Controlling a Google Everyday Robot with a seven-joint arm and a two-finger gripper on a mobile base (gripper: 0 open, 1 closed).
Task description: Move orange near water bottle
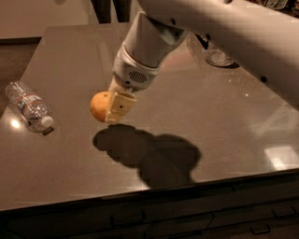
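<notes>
The orange point(98, 106) is a small round orange fruit held in my gripper point(111, 108), lifted above the dark table, with its shadow below it. The gripper's cream-coloured fingers point(117, 107) are shut on the orange's right side. The water bottle point(29, 106), clear and crinkled with a white cap and a red-and-white label, lies on its side at the table's left edge. The orange is to the right of the bottle, a short gap away from its cap end.
The brown table point(224, 116) has its front edge near the bottom of the view. A clear glass object point(218, 57) stands at the back right, partly behind my arm. A person's legs point(111, 9) show beyond the far edge.
</notes>
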